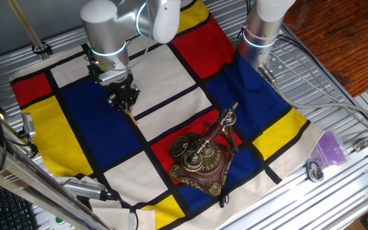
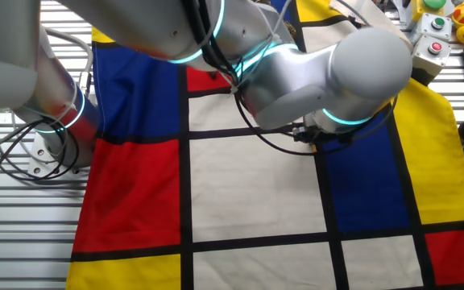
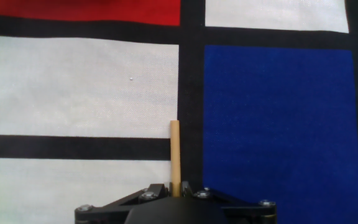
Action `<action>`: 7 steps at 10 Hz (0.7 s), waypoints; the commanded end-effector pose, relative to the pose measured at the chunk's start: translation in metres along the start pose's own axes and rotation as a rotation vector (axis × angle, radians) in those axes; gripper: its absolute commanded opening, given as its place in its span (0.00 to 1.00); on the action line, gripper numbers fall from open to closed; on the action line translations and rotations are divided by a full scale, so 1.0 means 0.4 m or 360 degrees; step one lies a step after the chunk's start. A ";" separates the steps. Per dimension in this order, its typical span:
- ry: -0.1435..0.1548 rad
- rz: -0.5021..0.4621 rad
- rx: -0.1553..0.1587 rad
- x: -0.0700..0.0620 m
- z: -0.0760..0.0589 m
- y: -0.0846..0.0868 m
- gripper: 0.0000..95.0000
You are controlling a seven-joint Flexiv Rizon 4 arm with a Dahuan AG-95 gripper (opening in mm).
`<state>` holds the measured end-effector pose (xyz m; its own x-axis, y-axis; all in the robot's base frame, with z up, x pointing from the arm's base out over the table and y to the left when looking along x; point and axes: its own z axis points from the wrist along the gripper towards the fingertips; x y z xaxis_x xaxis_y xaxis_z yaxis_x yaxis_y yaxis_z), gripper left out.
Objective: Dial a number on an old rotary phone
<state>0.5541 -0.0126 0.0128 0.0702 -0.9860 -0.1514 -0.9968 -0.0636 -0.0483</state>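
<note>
The old rotary phone (image 1: 201,160) stands on the red patch of the cloth at the front of one fixed view, its round brass dial (image 1: 183,148) to the left and its brass-and-wood handset (image 1: 217,131) lying on the cradle. My gripper (image 1: 124,99) hovers over the cloth well to the back left of the phone, near a blue and white patch. It is shut on a thin wooden stick (image 3: 175,155) that points out ahead of the jaws in the hand view (image 3: 176,185). The phone is not in the hand view or the other fixed view.
A patchwork cloth (image 1: 165,76) of red, blue, yellow and white patches covers the table. A second arm base (image 1: 260,29) stands at the back right. A purple bag (image 1: 329,149) and a small round item (image 1: 314,171) lie right of the cloth. Button boxes (image 2: 437,36) sit at one corner.
</note>
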 end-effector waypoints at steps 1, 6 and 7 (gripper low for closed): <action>0.0042 0.0092 -0.0007 -0.007 -0.022 0.004 0.00; 0.0085 0.0165 -0.0022 -0.035 -0.078 -0.004 0.00; 0.0093 0.0174 -0.0030 -0.041 -0.089 -0.011 0.00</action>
<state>0.5560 -0.0014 0.0533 -0.0430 -0.9949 -0.0912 -0.9988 0.0449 -0.0187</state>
